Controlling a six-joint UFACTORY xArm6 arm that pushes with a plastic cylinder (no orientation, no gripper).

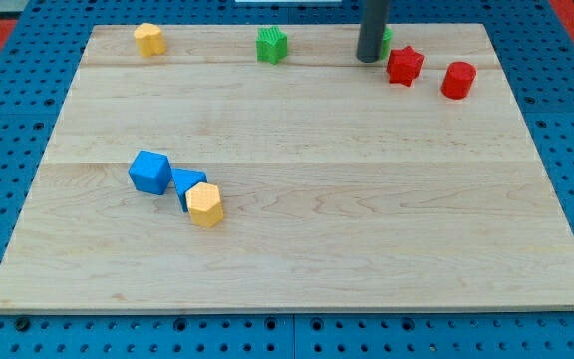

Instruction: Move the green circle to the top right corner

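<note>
The green circle (385, 40) is near the view's top, right of centre, and almost wholly hidden behind my rod; only a green sliver shows at the rod's right edge. My tip (369, 58) rests on the board right against that block, on its left and bottom side. A red star (404, 66) lies just to the right of the tip. A red cylinder (457, 80) lies further right.
A green star-like block (272, 45) sits at the top centre. A yellow block (148, 39) sits at the top left. A blue cube (149, 172), a blue triangle (187, 183) and a yellow hexagon (205, 204) cluster at the lower left. The wooden board (297, 239) lies on a blue pegboard.
</note>
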